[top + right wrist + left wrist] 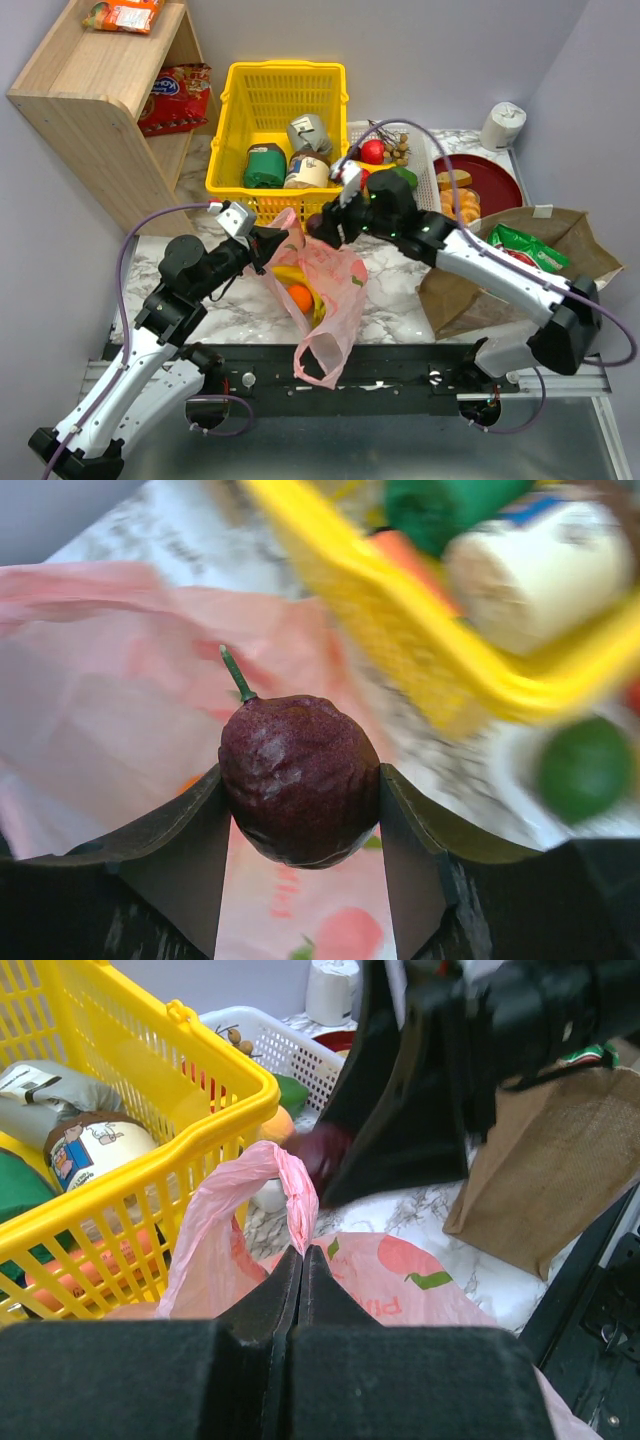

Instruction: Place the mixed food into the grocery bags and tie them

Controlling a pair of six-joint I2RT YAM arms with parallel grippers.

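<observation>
The pink plastic bag (325,290) lies open on the marble table with yellow bananas (295,275) and a small orange fruit (300,297) inside. My left gripper (268,243) is shut on the bag's loop handle (290,1185) and holds it up. My right gripper (322,228) is shut on a dark purple round fruit (298,778) with a green stem, held over the bag's mouth; it also shows in the left wrist view (320,1152). The brown paper bag (510,265) lies at the right with the green crisp packet (528,247) in its mouth.
A yellow basket (275,130) with tins and jars stands behind the bag. A white tray (385,150) of produce and a red plate (495,180) sit at the back right. A wooden shelf (110,90) with snack packets stands at the left.
</observation>
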